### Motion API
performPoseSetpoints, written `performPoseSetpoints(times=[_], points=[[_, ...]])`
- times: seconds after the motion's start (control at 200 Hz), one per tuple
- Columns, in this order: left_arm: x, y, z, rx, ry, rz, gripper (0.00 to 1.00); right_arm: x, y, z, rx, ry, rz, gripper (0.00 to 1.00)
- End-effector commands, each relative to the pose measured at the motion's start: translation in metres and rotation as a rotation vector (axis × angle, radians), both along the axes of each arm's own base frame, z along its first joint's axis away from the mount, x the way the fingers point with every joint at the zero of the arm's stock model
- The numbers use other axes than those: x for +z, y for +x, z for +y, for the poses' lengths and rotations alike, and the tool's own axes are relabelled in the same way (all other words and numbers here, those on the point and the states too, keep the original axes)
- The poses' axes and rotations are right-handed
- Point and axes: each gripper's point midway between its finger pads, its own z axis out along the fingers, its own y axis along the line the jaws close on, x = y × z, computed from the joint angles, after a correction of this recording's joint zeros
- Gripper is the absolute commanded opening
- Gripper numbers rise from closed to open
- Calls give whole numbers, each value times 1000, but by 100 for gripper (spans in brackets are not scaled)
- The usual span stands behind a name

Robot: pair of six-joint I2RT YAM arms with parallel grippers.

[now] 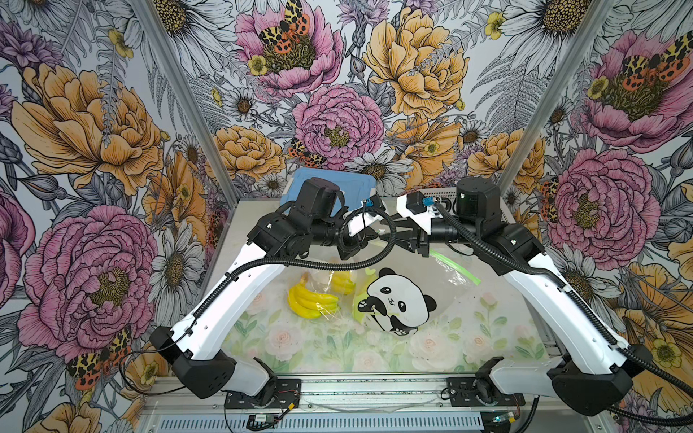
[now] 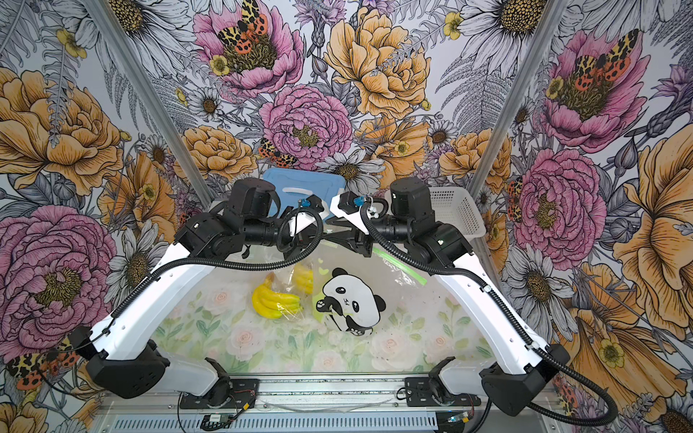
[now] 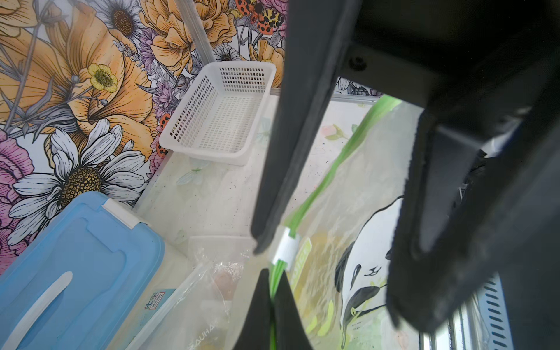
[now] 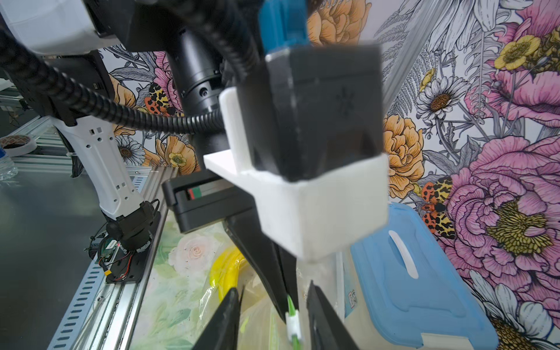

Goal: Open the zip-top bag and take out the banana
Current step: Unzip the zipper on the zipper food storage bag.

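Observation:
The clear zip-top bag (image 1: 397, 300) (image 2: 352, 300) with a panda print hangs slack from its green zip strip (image 3: 348, 145), its lower part resting on the table. A yellow banana bunch (image 1: 311, 300) (image 2: 275, 300) (image 4: 224, 266) shows through the plastic to the left of the panda. My left gripper (image 3: 275, 275) (image 1: 380, 234) is shut on the green strip just beside the white slider (image 3: 286, 248) (image 4: 293, 325). My right gripper (image 4: 272, 291) (image 1: 397, 234) faces it, open, one finger on each side of the slider and neither touching it.
A blue lidded box (image 1: 356, 183) (image 3: 75, 257) stands at the table's far edge behind the left wrist. To its right is a white mesh basket (image 2: 457, 213) (image 3: 224, 112). Another clear packet (image 3: 197, 303) lies by the box. The floral mat (image 1: 337, 345) covers the table.

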Motion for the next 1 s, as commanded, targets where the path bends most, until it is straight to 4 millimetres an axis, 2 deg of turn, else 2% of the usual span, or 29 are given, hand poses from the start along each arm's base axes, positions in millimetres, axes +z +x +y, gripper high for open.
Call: performPoseSetpoints(times=[0.0,0.33,0.48,0.765,0.995], points=[[12,-4,1,2,-18,-12,0,-6,6,1,-12,-17,-28,35],[19,-8,1,0,-45,9,0,-21,11,-2,-37,-50,-52,32],[18,-10,1,1,-43,20,0,-20,13,-2,-47,-47,-68,24],[18,-11,1,0,-45,35,0,-5,14,-1,-58,17,-105,16],[19,-10,2,7,-44,29,0,-11,12,-2,-58,14,-86,3]])
